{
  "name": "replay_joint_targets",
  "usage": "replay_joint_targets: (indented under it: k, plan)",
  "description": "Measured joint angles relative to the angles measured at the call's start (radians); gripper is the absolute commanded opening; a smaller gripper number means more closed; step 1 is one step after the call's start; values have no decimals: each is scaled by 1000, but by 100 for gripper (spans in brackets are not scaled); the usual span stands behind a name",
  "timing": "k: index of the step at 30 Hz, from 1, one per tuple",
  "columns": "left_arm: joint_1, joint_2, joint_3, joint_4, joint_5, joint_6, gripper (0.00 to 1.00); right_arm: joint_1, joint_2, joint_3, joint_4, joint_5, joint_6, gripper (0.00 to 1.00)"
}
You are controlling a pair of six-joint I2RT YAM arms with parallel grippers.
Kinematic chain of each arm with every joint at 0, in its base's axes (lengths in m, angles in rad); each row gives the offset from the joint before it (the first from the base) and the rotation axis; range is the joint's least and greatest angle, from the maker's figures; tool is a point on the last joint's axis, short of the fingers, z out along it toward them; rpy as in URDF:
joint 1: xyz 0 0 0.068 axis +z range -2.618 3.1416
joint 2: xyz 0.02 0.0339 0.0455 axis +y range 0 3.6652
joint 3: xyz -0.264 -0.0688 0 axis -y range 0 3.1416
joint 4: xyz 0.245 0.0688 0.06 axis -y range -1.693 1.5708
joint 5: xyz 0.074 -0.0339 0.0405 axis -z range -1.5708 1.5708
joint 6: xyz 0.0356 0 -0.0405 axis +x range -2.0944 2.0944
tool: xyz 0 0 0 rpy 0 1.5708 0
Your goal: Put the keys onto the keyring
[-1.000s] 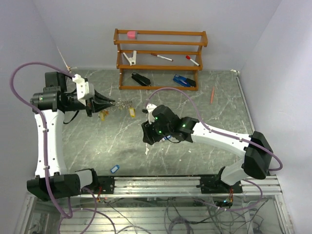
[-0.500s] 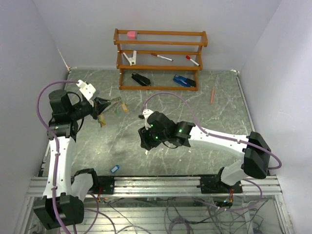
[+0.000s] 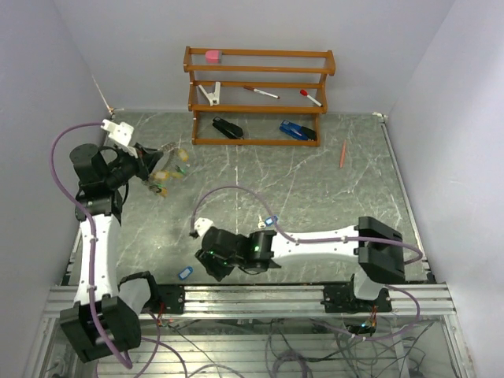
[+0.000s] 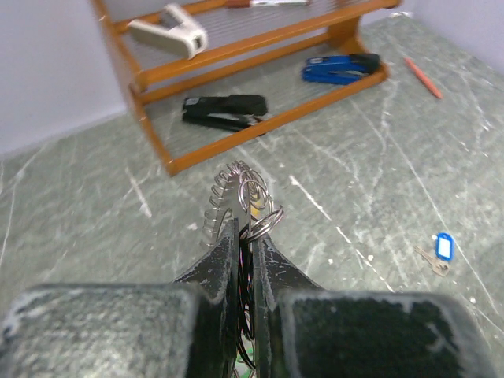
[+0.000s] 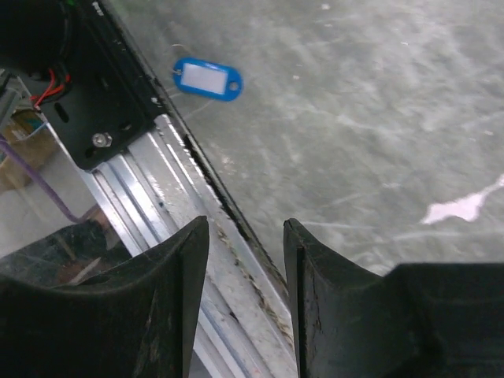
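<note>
The right tool (image 5: 244,228), half open and empty, should slide forward onto the blue key (image 5: 206,80) ahead — the left tool (image 4: 246,236) pinches the keyring (image 4: 244,193)

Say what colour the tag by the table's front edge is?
The tag is blue, white label; clearest in right wrist view.

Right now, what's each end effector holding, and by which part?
The left end effector grips the keyring by its near rim; the right end effector is open, holding nothing.
</note>
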Motion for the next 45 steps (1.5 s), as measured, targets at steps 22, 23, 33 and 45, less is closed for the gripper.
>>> replay_joint_targets:
  k: [22, 23, 33, 45]
  plan:
    - [367, 35, -14, 120, 68, -165, 7, 98, 449, 385, 11, 150, 2, 45]
    - [374, 36, -14, 122, 71, -169, 7, 100, 462, 402, 9, 151, 0, 45]
    - [393, 39, -13, 133, 107, -178, 7, 116, 509, 509, -6, 171, -13, 42]
    - [404, 39, -13, 134, 116, -183, 7, 130, 580, 565, -48, 175, -7, 42]
